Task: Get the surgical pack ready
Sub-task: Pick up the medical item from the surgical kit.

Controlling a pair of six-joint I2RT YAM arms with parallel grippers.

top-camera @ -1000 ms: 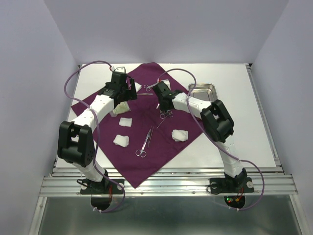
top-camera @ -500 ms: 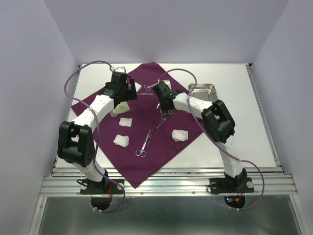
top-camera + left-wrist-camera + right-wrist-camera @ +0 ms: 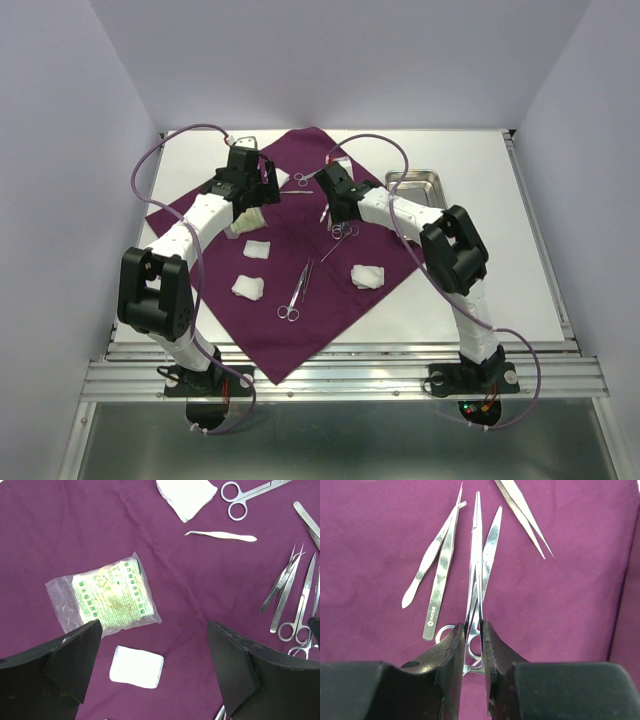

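Your right claw [image 3: 474,630] is clamped narrow on a silver scissor-like instrument [image 3: 477,555]. Its fingers pinch the shaft just above the ring handles, and the tip points away from the wrist. Just left of it lie two tweezers [image 3: 440,565], and a pointed pair [image 3: 522,515] lies apart at the upper right, all on the purple cloth [image 3: 370,555]. You cannot tell whether the gripped instrument is off the cloth.

Your left claw [image 3: 152,630] stands wide apart and holds nothing. It hangs over the cloth, with a green-printed plastic packet [image 3: 107,600] and a gauze wad [image 3: 136,666] in view between its fingers.

From above, the steel tray [image 3: 415,174] sits on the bare surface [image 3: 520,260] near the cloth's far right edge, to the right of your right claw. Open surface runs right of the tray and along the near right. Walls [image 3: 60,150] close the left, far and right sides.
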